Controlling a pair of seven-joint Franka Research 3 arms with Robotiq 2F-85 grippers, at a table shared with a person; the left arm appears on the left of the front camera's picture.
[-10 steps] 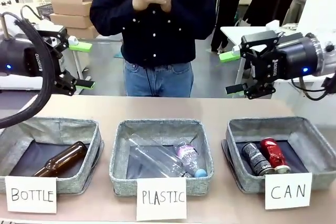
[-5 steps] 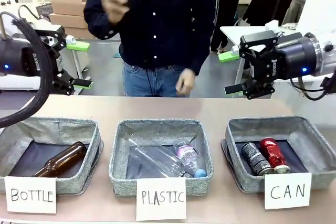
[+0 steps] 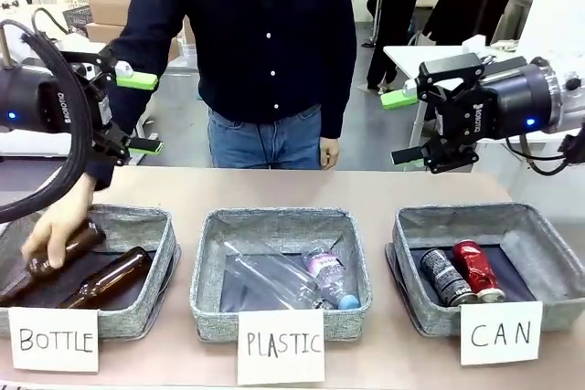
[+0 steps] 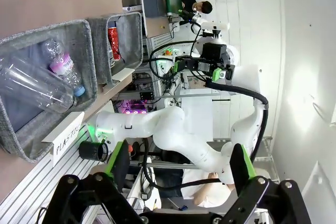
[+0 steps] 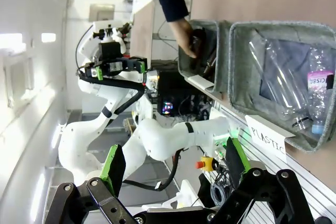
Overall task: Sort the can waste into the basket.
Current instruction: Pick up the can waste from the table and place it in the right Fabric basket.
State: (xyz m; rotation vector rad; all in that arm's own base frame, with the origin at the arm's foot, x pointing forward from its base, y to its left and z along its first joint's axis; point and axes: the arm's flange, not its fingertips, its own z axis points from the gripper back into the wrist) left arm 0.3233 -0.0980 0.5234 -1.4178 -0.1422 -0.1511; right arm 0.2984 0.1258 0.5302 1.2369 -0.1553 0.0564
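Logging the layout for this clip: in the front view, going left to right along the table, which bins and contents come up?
BOTTLE bin with brown bottles and the person's hand → PLASTIC bin with clear bottles → CAN basket with dark can, then red can.

Table (image 3: 274, 187): tan top, bins in row along near edge.
Left bin (image 3: 137, 222), grey fabric, white card "BOTTLE" (image 3: 55, 339) in front. Two brown glass bottles inside: one (image 3: 114, 277) lying diagonal on dark floor, second (image 3: 41, 262) at left end, tilted.
Middle bin (image 3: 279, 224), card "PLASTIC" (image 3: 281, 344). Holds clear plastic bottles: large one (image 3: 265, 271) lying diagonal, small one (image 3: 327, 273) with pink label and blue cap beside it.
Cardboard boxes (image 3: 114, 20) in background left.
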